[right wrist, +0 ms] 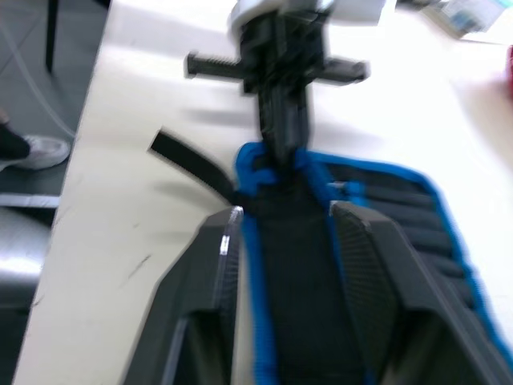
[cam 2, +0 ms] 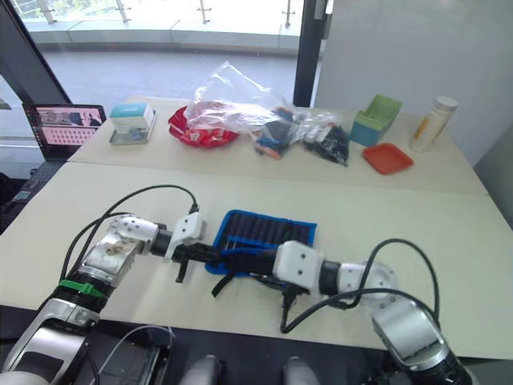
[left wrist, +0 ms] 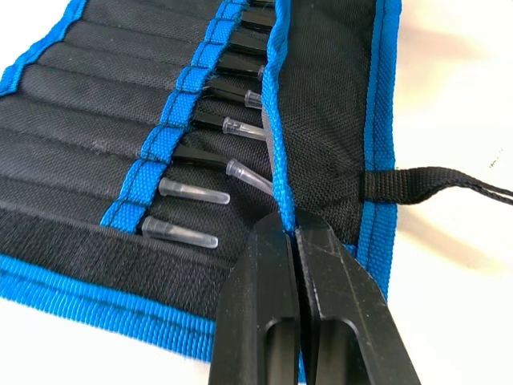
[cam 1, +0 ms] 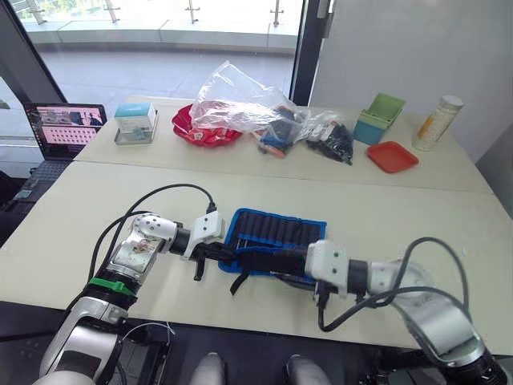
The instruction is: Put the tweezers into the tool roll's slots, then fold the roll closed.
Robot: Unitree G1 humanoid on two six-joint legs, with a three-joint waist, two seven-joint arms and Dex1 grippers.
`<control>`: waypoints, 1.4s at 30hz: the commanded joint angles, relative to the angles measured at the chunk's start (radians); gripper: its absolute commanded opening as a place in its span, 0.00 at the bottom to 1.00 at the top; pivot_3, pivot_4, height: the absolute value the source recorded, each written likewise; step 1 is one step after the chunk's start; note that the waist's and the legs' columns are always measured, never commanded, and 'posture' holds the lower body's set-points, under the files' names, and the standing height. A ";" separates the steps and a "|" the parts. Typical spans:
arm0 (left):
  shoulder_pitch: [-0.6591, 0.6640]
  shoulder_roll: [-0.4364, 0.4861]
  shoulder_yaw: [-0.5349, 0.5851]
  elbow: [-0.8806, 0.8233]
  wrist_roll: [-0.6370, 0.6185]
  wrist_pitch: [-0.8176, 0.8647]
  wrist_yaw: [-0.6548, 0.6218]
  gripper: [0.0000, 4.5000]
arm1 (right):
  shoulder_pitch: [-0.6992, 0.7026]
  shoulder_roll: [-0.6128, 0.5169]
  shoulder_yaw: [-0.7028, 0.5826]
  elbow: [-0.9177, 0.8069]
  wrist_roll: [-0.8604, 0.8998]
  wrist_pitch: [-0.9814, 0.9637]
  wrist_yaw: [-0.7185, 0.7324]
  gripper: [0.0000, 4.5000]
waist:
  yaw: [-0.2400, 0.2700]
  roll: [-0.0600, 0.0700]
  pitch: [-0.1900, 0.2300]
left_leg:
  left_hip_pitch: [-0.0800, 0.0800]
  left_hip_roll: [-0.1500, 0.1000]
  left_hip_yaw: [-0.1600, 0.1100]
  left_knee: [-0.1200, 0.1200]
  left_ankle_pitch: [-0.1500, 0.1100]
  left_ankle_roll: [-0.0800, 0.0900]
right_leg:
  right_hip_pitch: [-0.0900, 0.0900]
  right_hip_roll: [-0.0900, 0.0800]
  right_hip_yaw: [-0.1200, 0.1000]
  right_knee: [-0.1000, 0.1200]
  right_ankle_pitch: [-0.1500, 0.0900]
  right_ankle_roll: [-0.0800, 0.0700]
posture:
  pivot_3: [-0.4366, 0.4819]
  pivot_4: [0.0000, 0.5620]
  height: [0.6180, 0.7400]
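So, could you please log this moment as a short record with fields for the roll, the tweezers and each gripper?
tool roll: black with blue edging, lying on the near table, near flap folded over the slots
tweezers: in the slots, clear-capped tips sticking out
strap: trailing off the roll's end onto the table
left gripper: shut on the folded flap's blue edge
right gripper: open, fingers either side of the folded flap

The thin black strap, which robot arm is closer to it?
Left. The left end effector pinches the tool roll flap beside the strap; the right end effector straddles the flap farther along.
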State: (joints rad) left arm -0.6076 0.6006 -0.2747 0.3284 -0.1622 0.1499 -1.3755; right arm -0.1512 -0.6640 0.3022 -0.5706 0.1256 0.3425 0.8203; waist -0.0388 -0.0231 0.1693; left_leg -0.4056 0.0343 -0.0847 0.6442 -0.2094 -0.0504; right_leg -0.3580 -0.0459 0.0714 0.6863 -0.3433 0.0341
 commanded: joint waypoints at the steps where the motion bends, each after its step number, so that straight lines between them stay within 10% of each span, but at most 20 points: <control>1: -0.016 0.001 0.017 -0.027 -0.009 -0.003 -0.007 0.00 | 0.013 0.021 0.013 0.032 -0.064 -0.051 -0.048 0.08 | -0.001 0.000 0.000 | 0.000 0.000 0.000 0.000 0.000 0.000 | 0.000 0.000 0.000 0.000 0.000 0.000 | 0.48 0.27 0.86; 15: -0.019 -0.005 0.010 0.004 0.034 -0.049 0.007 0.00 | 0.070 0.245 -0.070 0.254 -0.051 0.023 -0.242 0.01 | -0.003 0.000 0.000 | 0.001 0.001 0.000 0.000 0.000 0.000 | 0.000 0.000 0.000 0.001 0.000 0.000 | 0.48 0.27 0.86; 25: -0.020 -0.006 0.074 -0.026 -0.005 -0.017 0.058 0.70 | 0.104 0.341 -0.090 0.336 -0.005 0.046 -0.281 0.00 | -0.006 0.000 0.000 | 0.002 0.001 0.000 0.000 0.000 0.000 | 0.001 0.001 0.000 0.002 0.000 0.000 | 0.48 0.27 0.86; 33: 0.089 -0.043 0.233 -0.217 -0.158 0.085 0.184 0.70 | 0.113 0.330 -0.077 0.321 -0.009 0.043 -0.284 0.00 | -0.008 0.000 -0.001 | 0.003 0.001 0.000 -0.001 0.000 0.000 | 0.001 0.001 0.000 0.003 0.000 0.000 | 0.48 0.27 0.86; 42: 0.198 -0.118 0.199 -0.325 -0.156 0.146 0.313 0.08 | 0.106 0.305 -0.069 0.311 -0.026 0.045 -0.278 0.00 | -0.002 0.000 -0.001 | 0.004 0.001 0.000 -0.001 0.000 0.000 | 0.003 0.000 0.001 0.002 0.000 0.000 | 0.48 0.27 0.86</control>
State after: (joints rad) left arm -0.3948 0.4930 -0.0700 0.0405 -0.3140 0.2851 -1.0938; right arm -0.0632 -0.3474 0.2175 -0.2860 0.1189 0.3649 0.5409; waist -0.0404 -0.0235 0.1683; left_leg -0.4007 0.0350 -0.0847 0.6434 -0.2095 -0.0506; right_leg -0.3544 -0.0457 0.0721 0.6877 -0.3433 0.0341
